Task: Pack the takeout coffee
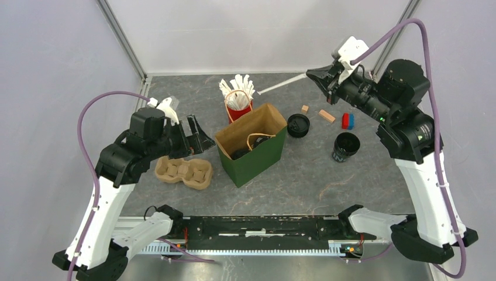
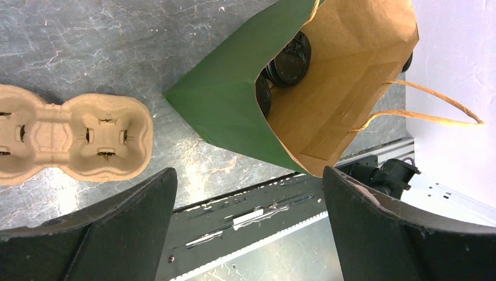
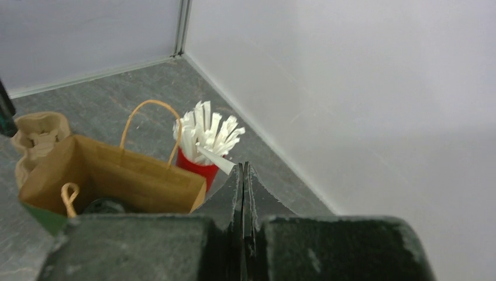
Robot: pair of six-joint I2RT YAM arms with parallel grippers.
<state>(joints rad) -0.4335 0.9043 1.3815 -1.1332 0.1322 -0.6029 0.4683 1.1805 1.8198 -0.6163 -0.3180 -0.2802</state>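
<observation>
Open-topped black cup (image 1: 346,146), white-lettered, stands upright; left claw (image 2: 248,175) gapes, right claw (image 3: 244,170) pinches white stick (image 3: 215,160)

There is one green paper bag (image 1: 251,161) with a tan inside, one red cup (image 1: 237,109) of white sticks too many to count, and one single white stick (image 1: 281,86) apart from them. Outside the bag are one open short black paper cup (image 1: 346,146) and one flat round black lid (image 1: 298,125); inside it show at least two black lidded cups (image 2: 290,58). There are also one tan moulded-pulp cup carrier (image 1: 183,171), two small wooden blocks (image 1: 326,116) and one blue-and-red block (image 1: 348,121).
</observation>
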